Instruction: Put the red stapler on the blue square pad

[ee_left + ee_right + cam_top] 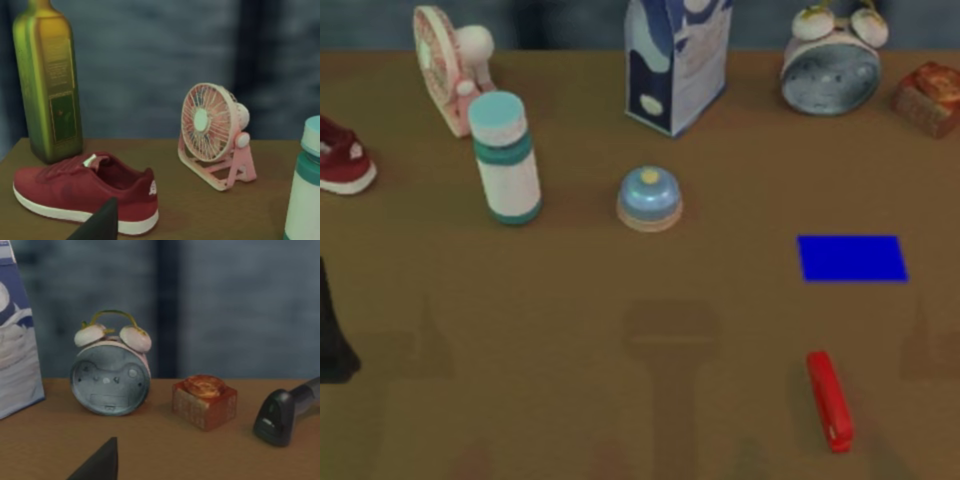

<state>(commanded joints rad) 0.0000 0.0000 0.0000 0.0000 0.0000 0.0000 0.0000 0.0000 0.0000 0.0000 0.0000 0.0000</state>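
The red stapler [829, 400] lies flat near the table's front right, its long side running roughly front to back. The blue square pad [851, 258] lies flat behind it, a clear gap apart, with nothing on it. Neither wrist view shows the stapler or the pad. Only a dark tip of my left gripper [102, 222] shows in the left wrist view, over the table in front of a red shoe. A dark tip of my right gripper [102, 462] shows in the right wrist view, facing the back right objects. Neither gripper is near the stapler.
At the back stand a pink fan [450, 65], a blue-and-white carton [675, 60], an alarm clock [832, 65] and a reddish-brown block [928, 97]. A teal-and-white bottle [505, 158] and a pale blue bell [650, 198] stand mid-table. A red shoe [342, 158] and a black shape [332, 330] are at the left edge.
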